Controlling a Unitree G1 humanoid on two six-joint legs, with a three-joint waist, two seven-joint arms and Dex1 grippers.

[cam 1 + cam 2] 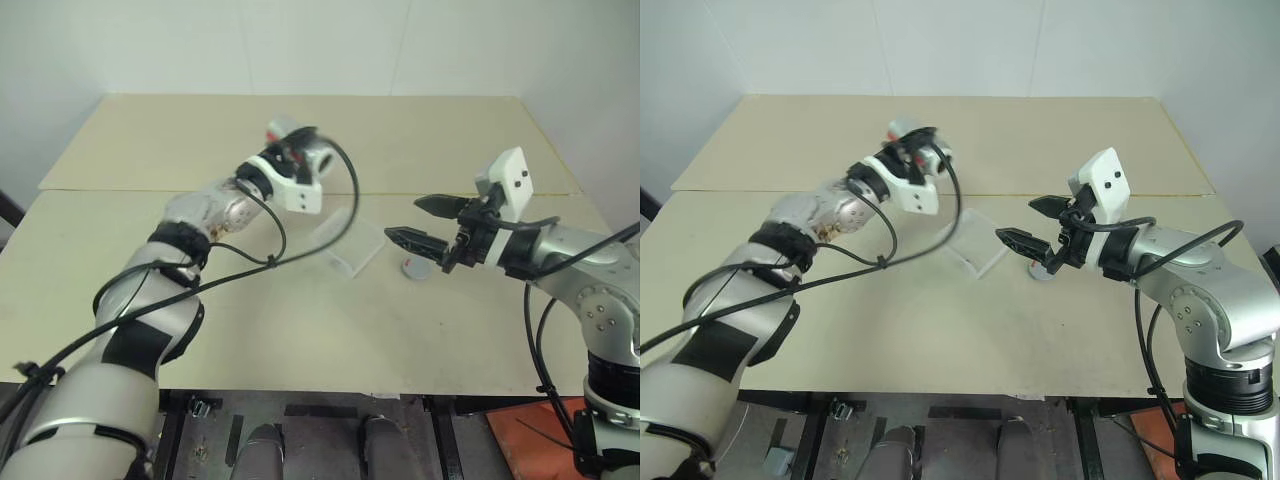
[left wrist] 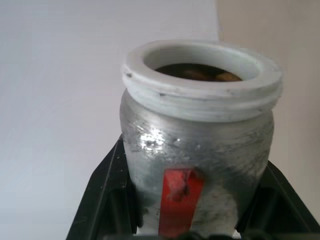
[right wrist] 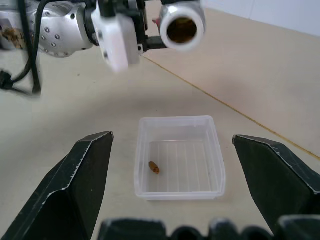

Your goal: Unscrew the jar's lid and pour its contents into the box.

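My left gripper (image 1: 298, 148) is shut on the jar (image 2: 200, 145), a silvery-clear jar with a red mark. It holds the jar in the air, tipped on its side above and to the left of the box (image 1: 345, 245). The jar's mouth (image 3: 182, 25) is uncapped and brownish contents (image 2: 202, 73) show inside. The clear square box (image 3: 180, 157) rests on the table with one small brown piece (image 3: 154, 167) in it. My right gripper (image 1: 425, 222) hovers open just right of the box. The round grey lid (image 1: 417, 268) lies on the table below it.
The beige table (image 1: 200, 330) has a seam running across it behind the box. Black cables (image 1: 270, 262) hang from my left arm over the table to the left of the box. A white wall stands behind the table's far edge.
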